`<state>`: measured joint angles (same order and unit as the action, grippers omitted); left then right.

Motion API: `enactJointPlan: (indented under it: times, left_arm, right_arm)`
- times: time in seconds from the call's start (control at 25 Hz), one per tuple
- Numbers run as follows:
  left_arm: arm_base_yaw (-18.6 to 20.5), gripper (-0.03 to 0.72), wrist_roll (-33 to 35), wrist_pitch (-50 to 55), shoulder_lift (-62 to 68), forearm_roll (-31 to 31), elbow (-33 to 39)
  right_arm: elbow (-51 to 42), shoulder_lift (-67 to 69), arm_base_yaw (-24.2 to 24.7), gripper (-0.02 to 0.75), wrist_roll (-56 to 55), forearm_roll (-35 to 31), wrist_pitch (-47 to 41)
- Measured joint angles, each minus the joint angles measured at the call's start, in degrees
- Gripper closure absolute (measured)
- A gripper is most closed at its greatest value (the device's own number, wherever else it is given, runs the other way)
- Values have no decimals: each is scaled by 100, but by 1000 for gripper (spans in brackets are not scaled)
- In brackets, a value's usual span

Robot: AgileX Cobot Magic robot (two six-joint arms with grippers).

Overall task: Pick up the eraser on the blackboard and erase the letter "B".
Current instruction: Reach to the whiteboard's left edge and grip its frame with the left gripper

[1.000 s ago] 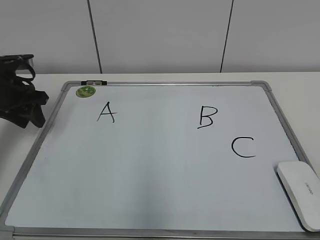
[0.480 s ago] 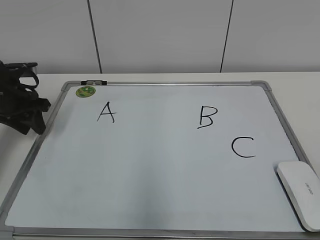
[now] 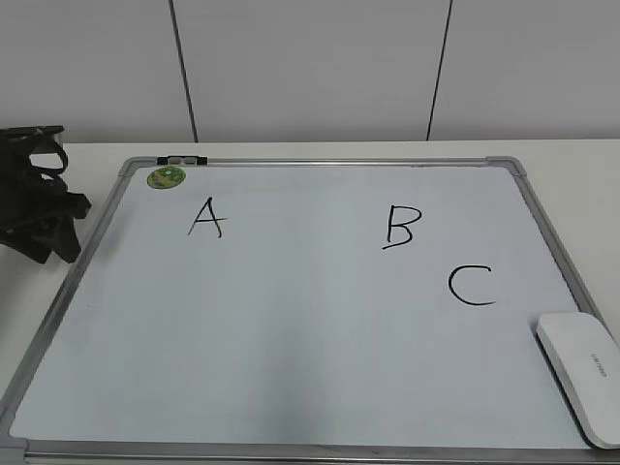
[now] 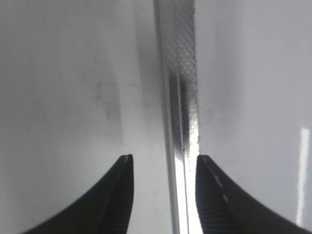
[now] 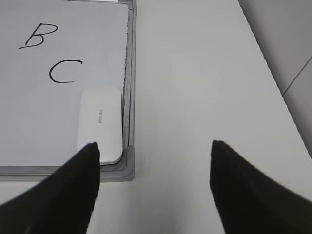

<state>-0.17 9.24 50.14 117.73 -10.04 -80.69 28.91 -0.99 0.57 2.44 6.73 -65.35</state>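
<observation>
Exterior view: smooth white oblong plastic eraser (image 3: pixel 581 377) lower right on whiteboard (image 3: pixel 291 339), long axis upper-left to lower-right | left gripper (image 4: pixel 163 168) open, shifted left | right gripper (image 5: pixel 153 148) wide open, empty

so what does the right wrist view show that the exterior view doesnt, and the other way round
Only the right wrist view shows the right gripper, jaws wide open and empty, over the bare table beside the board's near corner.

Only the exterior view shows the letter "A", the green magnet, the board's whole frame and the left gripper at its left edge.

Both show the blackboard, the letter "B", the "C" and the eraser lying in the corner below the "C".
</observation>
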Motion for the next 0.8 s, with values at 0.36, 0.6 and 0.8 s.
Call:
enactJointPlan:
  times: [0.36,0.6,0.8]
  left_arm:
    - [0,395,0,0,117,-121,-93]
    - [0,398,0,-3,209,-155,-123]
    - [0,401,9,-3,224,-155,-123]
  right_arm:
    - [0,0,0,195,0,0,0]
    - [0,0,0,195,0,0,0]
    - [0,0,0,195,0,0,0]
